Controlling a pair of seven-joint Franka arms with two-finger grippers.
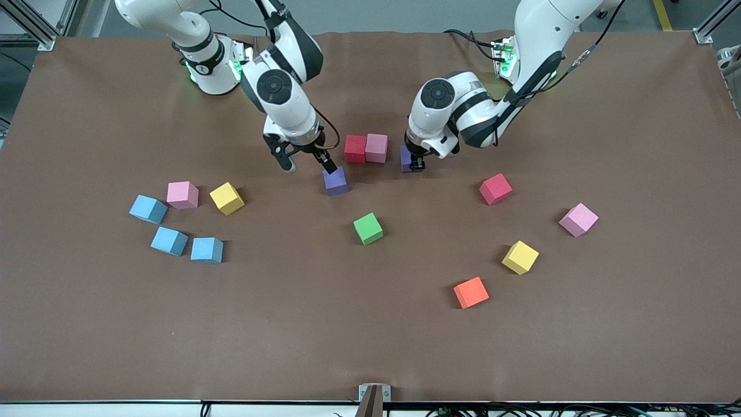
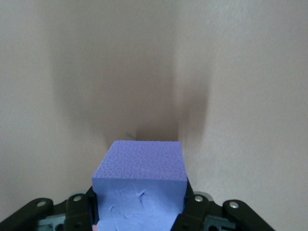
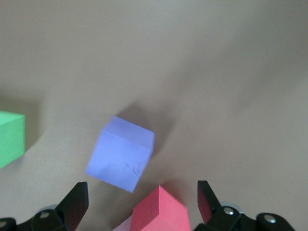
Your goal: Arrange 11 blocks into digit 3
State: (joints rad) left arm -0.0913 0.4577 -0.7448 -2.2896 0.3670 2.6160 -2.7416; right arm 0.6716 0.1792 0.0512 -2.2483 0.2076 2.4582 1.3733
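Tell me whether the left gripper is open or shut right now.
Shut on a purple block. The left gripper has its fingers pressed against both sides of it, beside the pink block.

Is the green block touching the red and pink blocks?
No, the green block sits alone on the table, apart from the red block and pink block, nearer the front camera.

No legible text, labels, brand names, numbers or signs on any block, either arm or the desk (image 1: pixel 87 324) in the front and both wrist views
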